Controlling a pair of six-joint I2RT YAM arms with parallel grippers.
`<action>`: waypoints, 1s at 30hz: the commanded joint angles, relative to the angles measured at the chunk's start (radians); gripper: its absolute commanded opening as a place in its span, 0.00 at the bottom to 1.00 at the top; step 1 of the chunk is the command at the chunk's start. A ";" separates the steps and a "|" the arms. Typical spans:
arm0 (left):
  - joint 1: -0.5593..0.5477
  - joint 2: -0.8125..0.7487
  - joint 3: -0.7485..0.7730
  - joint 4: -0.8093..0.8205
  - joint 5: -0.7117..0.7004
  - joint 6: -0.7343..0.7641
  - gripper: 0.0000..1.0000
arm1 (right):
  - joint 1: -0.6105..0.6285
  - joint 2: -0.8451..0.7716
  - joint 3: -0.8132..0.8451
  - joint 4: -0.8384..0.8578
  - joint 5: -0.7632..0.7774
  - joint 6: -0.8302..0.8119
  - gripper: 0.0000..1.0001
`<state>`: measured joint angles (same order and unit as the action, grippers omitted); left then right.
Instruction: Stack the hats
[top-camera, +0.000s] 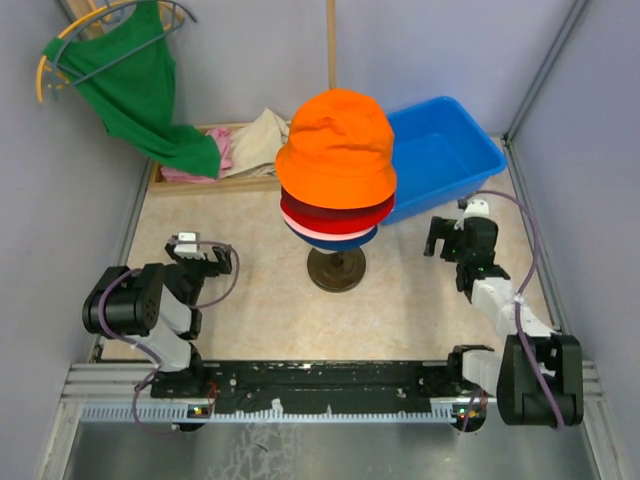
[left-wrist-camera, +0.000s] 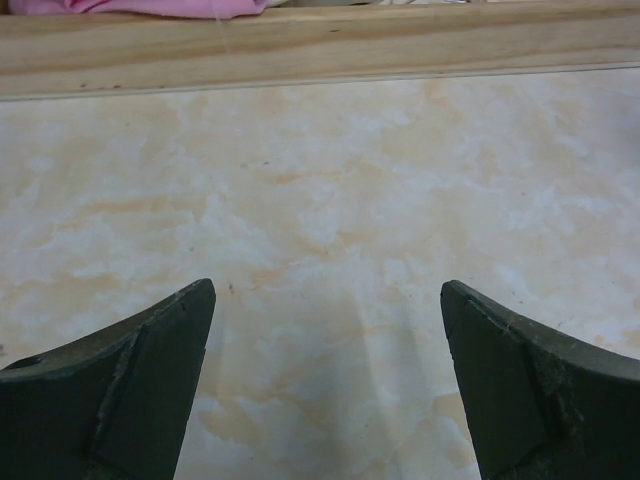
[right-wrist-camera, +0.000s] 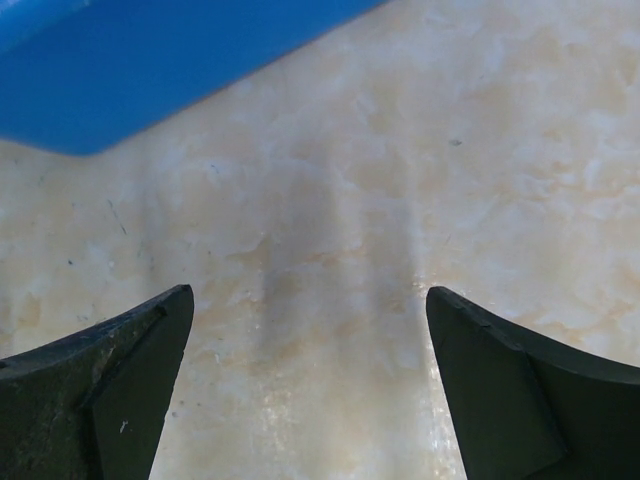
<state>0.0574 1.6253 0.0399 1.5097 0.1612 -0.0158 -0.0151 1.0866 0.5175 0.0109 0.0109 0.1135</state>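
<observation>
Five hats (top-camera: 336, 180) are stacked crown-up on one stand (top-camera: 335, 270): one orange bucket hat (top-camera: 337, 145) topmost, then a dark red hat (top-camera: 335, 211), a red hat (top-camera: 340, 223), a pink hat (top-camera: 318, 233) and a navy hat (top-camera: 346, 242). The stack's axis is upright. It is seen between and ahead of the left jaws and right jaws, both spread wide and empty above the worktop (left-wrist-camera: 330, 180).

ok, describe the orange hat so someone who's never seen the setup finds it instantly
Mid table, a dark round-based stand carries a pile of hats, just left of the blue tub. The orange hat is the top one. It alone is orange and shows whole; the other hats show only as thin red, pink and navy rims under it.
</observation>
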 joint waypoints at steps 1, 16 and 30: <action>0.010 -0.007 0.013 0.164 0.115 0.035 1.00 | 0.004 0.065 -0.116 0.511 -0.051 -0.065 0.99; 0.010 -0.019 0.096 -0.002 0.134 0.046 0.99 | 0.011 0.358 -0.298 1.129 0.061 -0.074 0.99; 0.011 -0.022 0.146 -0.101 0.135 0.051 0.99 | 0.011 0.360 -0.324 1.182 0.002 -0.094 0.99</action>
<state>0.0616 1.6173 0.1753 1.4086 0.2775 0.0238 -0.0090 1.4467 0.1894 1.0935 0.0357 0.0505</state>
